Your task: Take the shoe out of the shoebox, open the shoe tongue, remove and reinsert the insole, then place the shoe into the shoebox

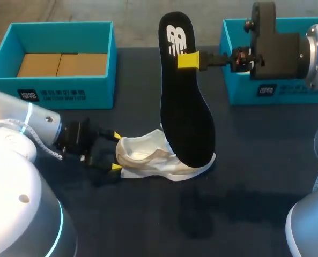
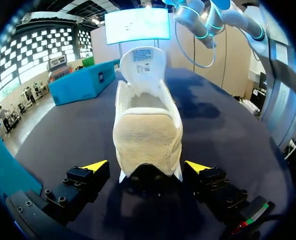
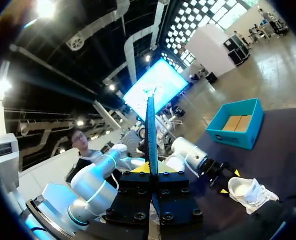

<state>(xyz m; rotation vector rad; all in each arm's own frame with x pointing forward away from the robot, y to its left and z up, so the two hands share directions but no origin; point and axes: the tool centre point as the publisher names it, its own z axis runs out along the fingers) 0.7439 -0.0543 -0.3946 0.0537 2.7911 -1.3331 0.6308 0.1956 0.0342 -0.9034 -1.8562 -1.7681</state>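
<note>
Shoe (image 1: 159, 158), white, sits on its sole at the centre of the dark table (image 1: 255, 176), outside both boxes. Its heel points to 9 o'clock and its toe to 3. In the left wrist view the tongue stands lifted at the far end.

The left gripper (image 1: 115, 151) lies low at the heel with its fingers spread. One yellow tip is on each side of the heel, and a gap shows at both.

The black insole (image 1: 185, 107) is out of the shoe, held on edge by the right gripper (image 1: 189, 60), whose fingers pinch it from both sides near its narrower end. In the head view its broad end overlaps the toe, but the right wrist view shows the shoe well apart from it.

At 10 o'clock stands a teal box (image 1: 67, 91), open, with brown cardboard (image 1: 62, 64) lying flat on its floor. At 2 o'clock is a second teal box (image 1: 287, 91), mostly hidden behind the right arm, and what it holds cannot be told.
</note>
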